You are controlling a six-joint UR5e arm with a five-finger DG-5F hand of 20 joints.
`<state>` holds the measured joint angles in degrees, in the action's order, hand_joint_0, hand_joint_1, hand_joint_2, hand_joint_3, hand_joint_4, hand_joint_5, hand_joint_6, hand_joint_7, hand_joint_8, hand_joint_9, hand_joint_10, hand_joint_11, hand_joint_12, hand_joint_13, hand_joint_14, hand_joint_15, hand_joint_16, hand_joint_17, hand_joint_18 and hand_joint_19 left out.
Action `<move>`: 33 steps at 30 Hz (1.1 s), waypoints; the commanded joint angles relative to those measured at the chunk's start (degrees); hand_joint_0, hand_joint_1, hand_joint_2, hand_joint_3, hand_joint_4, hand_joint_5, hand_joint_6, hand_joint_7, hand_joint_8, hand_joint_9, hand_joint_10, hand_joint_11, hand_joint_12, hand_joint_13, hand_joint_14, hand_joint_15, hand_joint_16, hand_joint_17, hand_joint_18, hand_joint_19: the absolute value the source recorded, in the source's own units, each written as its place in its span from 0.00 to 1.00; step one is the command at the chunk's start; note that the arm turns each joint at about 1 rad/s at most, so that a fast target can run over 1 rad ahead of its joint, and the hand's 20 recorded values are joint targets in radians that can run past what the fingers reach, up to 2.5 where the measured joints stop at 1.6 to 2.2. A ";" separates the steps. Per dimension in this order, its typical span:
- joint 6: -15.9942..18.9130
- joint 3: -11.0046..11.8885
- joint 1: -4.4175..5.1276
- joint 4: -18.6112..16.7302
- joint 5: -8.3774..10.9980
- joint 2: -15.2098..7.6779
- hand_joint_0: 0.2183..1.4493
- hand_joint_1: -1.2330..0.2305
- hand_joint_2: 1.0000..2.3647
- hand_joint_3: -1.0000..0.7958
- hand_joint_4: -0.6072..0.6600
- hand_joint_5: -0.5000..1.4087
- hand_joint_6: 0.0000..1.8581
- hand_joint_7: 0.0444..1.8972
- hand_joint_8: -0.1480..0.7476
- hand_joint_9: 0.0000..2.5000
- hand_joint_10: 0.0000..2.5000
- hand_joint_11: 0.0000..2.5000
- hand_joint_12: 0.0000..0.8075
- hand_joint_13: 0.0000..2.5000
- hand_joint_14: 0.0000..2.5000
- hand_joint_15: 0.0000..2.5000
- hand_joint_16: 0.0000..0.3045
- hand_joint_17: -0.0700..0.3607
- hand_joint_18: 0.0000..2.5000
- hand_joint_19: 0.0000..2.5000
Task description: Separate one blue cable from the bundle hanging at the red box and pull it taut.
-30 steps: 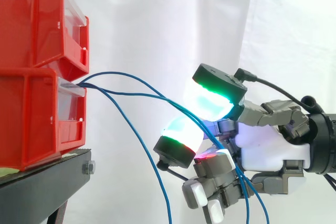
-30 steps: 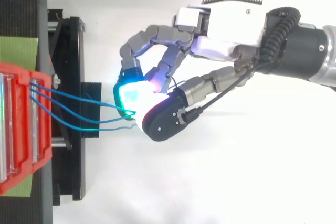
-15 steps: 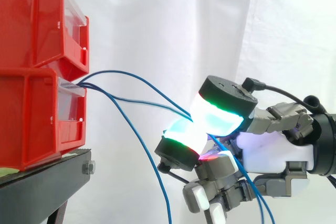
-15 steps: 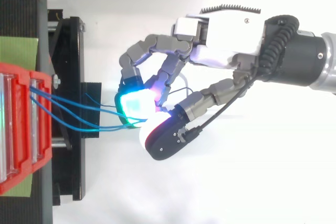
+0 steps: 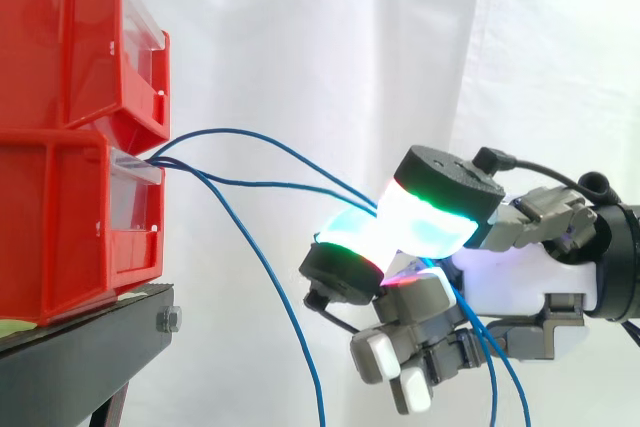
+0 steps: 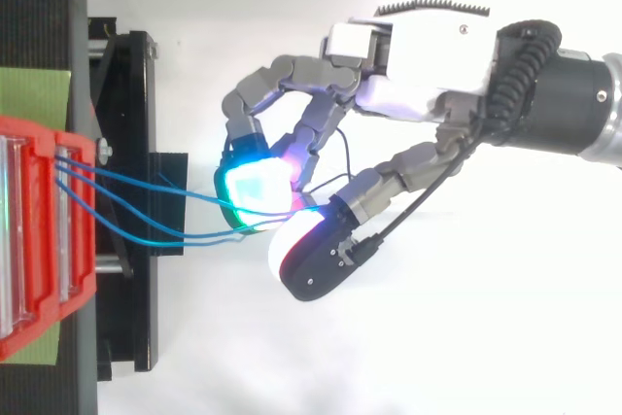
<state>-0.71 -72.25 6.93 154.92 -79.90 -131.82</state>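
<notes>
Several thin blue cables (image 5: 270,147) come out of the front of the lower red bin (image 5: 60,227). Two of them arc rightwards, still slack, into the pinch of my hand (image 5: 520,277), between a glowing green-white thumb pad (image 5: 430,222) and a cyan fingertip (image 5: 352,242). Behind the pinch their ends drop past the palm. A third blue cable (image 5: 290,327) hangs free, down and to the left of the hand. From above, the cables (image 6: 146,182) fan from the bin (image 6: 39,240) to the hand (image 6: 428,65), whose other fingers are curled.
An upper red bin (image 5: 70,37) is stacked on the lower one, both on a black stand (image 5: 80,357) at the left. The stand's bracket (image 6: 126,94) juts towards the hand. A white curtain hangs behind, with open room right of the bins.
The thumb pad has come down against the cyan fingertip, closing on the cables. The hand has stayed about where it was.
</notes>
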 commanded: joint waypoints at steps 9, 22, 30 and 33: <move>0.18 0.00 -0.25 1.17 -0.09 0.77 0.27 0.22 0.00 0.28 0.61 0.18 0.46 0.67 0.58 0.46 0.01 0.45 0.52 0.41 0.01 0.33 0.18 0.45 0.37 0.25; 0.18 0.00 -0.42 1.87 -0.09 0.86 0.38 0.22 0.01 0.37 0.56 0.18 0.46 0.74 0.58 0.47 0.01 0.45 0.50 0.40 0.01 0.32 0.17 0.43 0.36 0.26; 0.18 0.00 -0.42 1.87 0.00 0.86 0.42 0.17 0.00 0.28 0.58 0.17 0.47 0.68 0.58 0.45 0.01 0.45 0.51 0.40 0.01 0.32 0.17 0.43 0.36 0.25; 0.18 0.00 -0.51 1.87 0.00 1.13 0.34 0.20 0.00 0.28 0.60 0.18 0.46 0.68 0.58 0.46 0.01 0.45 0.51 0.40 0.01 0.32 0.17 0.43 0.36 0.26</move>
<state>-0.53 -72.25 6.45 156.80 -79.95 -130.88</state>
